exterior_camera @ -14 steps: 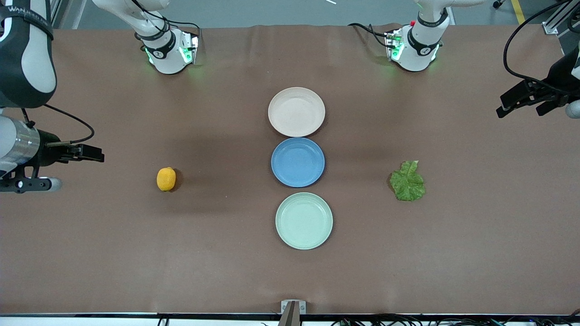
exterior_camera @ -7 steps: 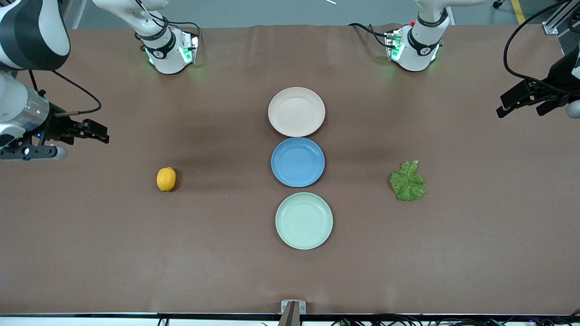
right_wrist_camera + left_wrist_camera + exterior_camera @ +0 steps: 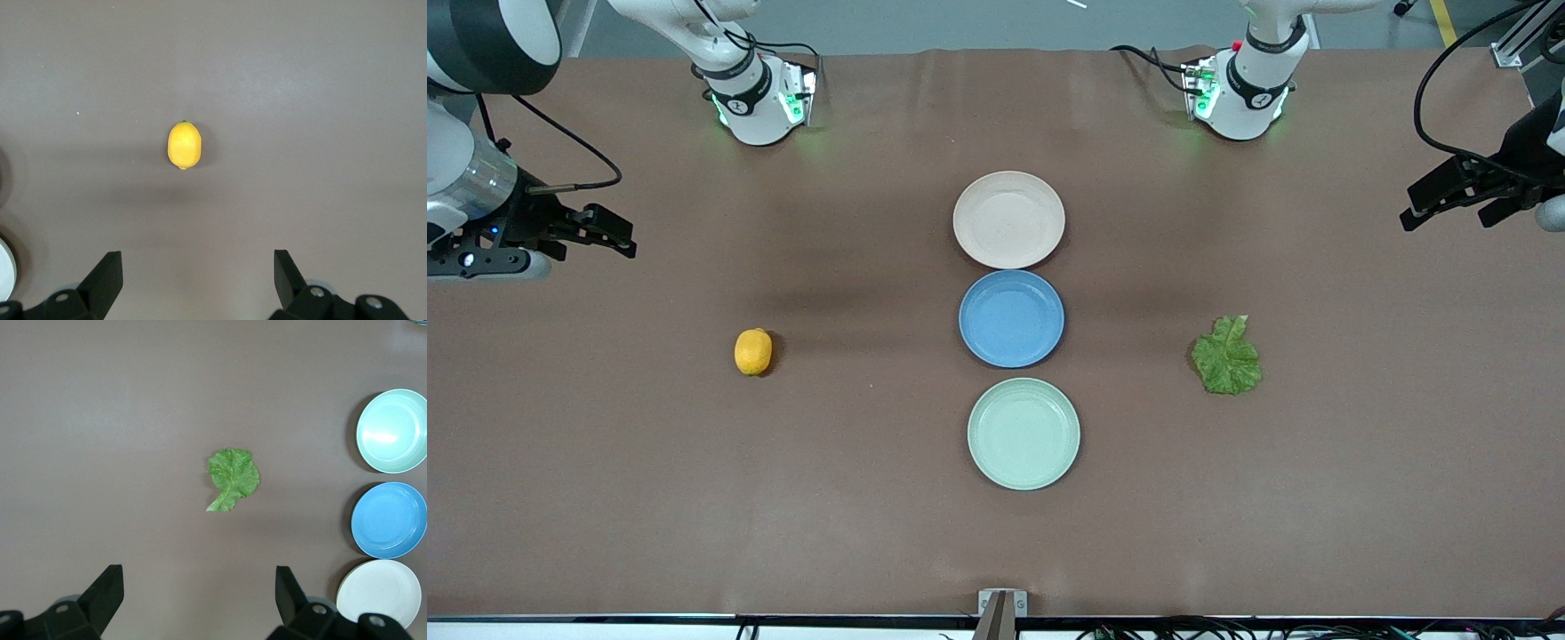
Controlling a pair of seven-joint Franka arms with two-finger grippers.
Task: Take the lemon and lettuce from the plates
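The lemon (image 3: 753, 352) lies on the bare table toward the right arm's end; it also shows in the right wrist view (image 3: 184, 145). The lettuce (image 3: 1227, 358) lies flat on the table toward the left arm's end, also in the left wrist view (image 3: 232, 475). The beige plate (image 3: 1008, 220) and the mint plate (image 3: 1024, 434) are both empty. My right gripper (image 3: 618, 233) is open and empty, up over the table's right-arm end. My left gripper (image 3: 1418, 209) is open and empty, up over the left-arm end. In each wrist view the gripper (image 3: 198, 587) (image 3: 198, 267) holds nothing.
A blue plate (image 3: 1011, 318) sits empty between the beige and mint plates, in a line down the table's middle. The three plates also show in the left wrist view (image 3: 389, 520). Brown cloth covers the table (image 3: 871, 498). The arm bases (image 3: 760, 98) stand along the farthest edge.
My right gripper has moved away from the front camera, toward the bases' edge of the table, staying open. The left arm, the lemon and the lettuce have not moved.
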